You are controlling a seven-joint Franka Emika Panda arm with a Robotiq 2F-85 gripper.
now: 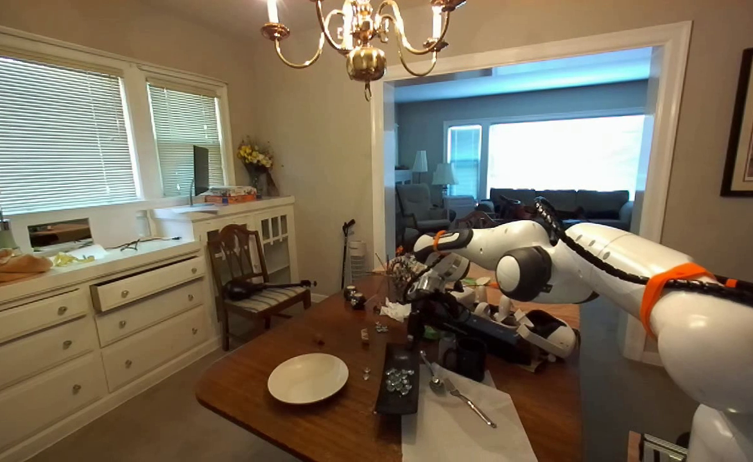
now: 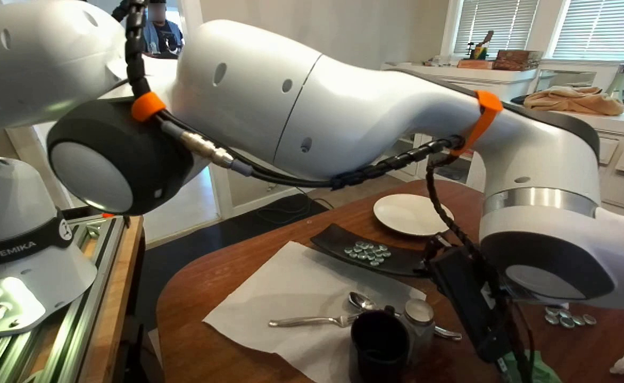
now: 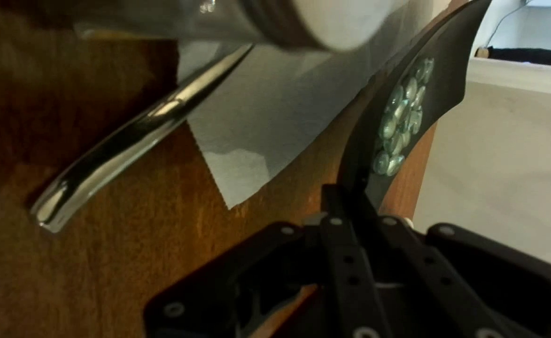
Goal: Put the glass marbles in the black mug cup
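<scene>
Glass marbles [image 2: 367,252] could easily miss the black mug [image 2: 378,338], which stands upright nearest, at the lower middle of the frame in an exterior view: a hurried tip would probably send some over its rim. Just beyond it, the lidded jar [image 2: 421,327] stands close enough to be knocked on the way in. Some loose marbles [image 2: 568,317] lie apart at the lower right and might be left out. Farther back the gripper [image 3: 357,203], right of centre in the wrist view, is pinched on one end of the black tray [image 2: 335,238]; the main pile, resting in its hollow just below centre in an exterior view, could make that one-ended hold twist or droop and spill sideways. Beyond, the plate [image 2: 413,214] might be clipped by the free end.
</scene>
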